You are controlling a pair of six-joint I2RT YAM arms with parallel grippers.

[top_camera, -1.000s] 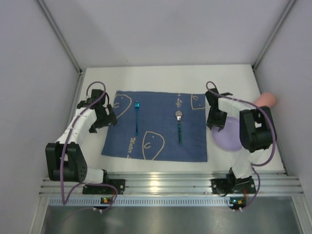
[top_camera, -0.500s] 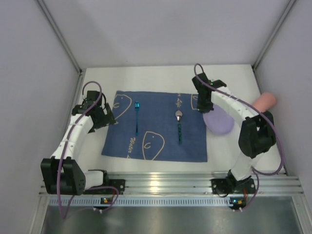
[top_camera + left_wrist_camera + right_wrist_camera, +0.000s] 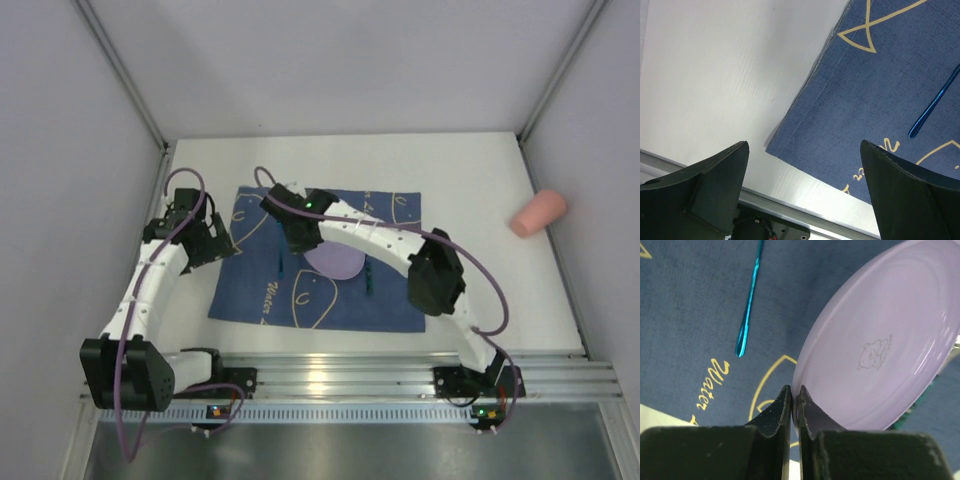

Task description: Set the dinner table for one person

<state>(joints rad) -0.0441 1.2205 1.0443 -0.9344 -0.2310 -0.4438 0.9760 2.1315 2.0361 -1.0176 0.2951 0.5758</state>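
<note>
My right gripper (image 3: 299, 240) reaches across the blue whale-print mat (image 3: 400, 300) and is shut on the rim of a lilac plate (image 3: 335, 264). In the right wrist view the fingers (image 3: 785, 405) pinch the plate's near edge (image 3: 880, 350); the plate is tilted just above the mat, with a small bear print on it. A blue utensil (image 3: 750, 302) lies on the mat left of the plate. My left gripper (image 3: 220, 244) is open and empty over the mat's left edge; its wrist view shows the mat corner (image 3: 860, 100) and the blue utensil's handle (image 3: 932, 102). The white dinner table (image 3: 470, 170) lies under everything.
A pink cup (image 3: 538, 213) lies on its side at the table's right edge. A green utensil handle (image 3: 907, 416) shows under the plate's far side. The ridged aluminium rail (image 3: 350, 375) runs along the near edge. Grey walls close in the left, back and right.
My right arm has swung left, carrying the lilac plate from the table right of the mat to over the mat's middle. My left gripper has shifted slightly and stays open.
</note>
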